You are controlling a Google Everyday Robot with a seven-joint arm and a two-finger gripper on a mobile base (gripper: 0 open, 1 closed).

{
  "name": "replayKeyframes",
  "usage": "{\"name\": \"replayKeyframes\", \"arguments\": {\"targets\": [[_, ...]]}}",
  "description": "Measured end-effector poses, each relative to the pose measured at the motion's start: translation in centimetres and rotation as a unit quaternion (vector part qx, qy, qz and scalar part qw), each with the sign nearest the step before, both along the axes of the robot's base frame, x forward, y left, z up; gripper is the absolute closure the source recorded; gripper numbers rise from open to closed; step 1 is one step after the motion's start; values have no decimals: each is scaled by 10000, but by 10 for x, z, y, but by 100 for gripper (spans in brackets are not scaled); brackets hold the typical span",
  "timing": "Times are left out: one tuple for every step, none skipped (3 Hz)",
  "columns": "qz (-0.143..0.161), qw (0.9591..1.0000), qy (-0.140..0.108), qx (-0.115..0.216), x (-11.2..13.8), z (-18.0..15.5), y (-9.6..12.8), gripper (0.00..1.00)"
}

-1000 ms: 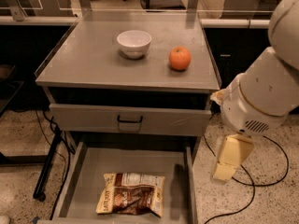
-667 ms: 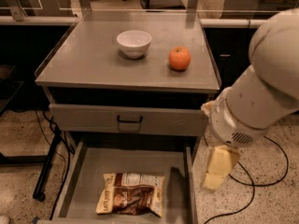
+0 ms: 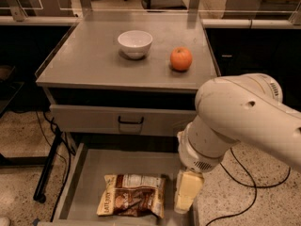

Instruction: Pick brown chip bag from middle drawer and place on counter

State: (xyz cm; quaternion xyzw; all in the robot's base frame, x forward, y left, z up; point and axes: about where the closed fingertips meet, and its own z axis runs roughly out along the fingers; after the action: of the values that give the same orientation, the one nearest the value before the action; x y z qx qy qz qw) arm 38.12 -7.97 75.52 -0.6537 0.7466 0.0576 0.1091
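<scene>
The brown chip bag (image 3: 133, 201) lies flat on the floor of the open middle drawer (image 3: 127, 166), near its front. My gripper (image 3: 187, 192) hangs down from the big white arm (image 3: 235, 121) at the drawer's right side. It is just right of the bag's edge and holds nothing that I can see. The grey counter (image 3: 89, 60) is above, at the back.
A white bowl (image 3: 135, 43) and an orange fruit (image 3: 181, 59) stand on the counter. A shut grey drawer front with a black handle (image 3: 130, 121) is under the counter. Black cables (image 3: 249, 178) lie on the speckled floor to the right.
The arm has swung left and down, bringing my gripper from outside the drawer's right wall to just beside the bag. The bag has not moved.
</scene>
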Motion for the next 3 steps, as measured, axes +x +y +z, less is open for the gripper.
{"name": "replayKeyframes", "arguments": {"targets": [[169, 9994, 203, 226, -3, -39, 23, 0], [368, 9965, 480, 575, -1, -104, 66, 0], [368, 9965, 480, 575, -1, -104, 66, 0]]}}
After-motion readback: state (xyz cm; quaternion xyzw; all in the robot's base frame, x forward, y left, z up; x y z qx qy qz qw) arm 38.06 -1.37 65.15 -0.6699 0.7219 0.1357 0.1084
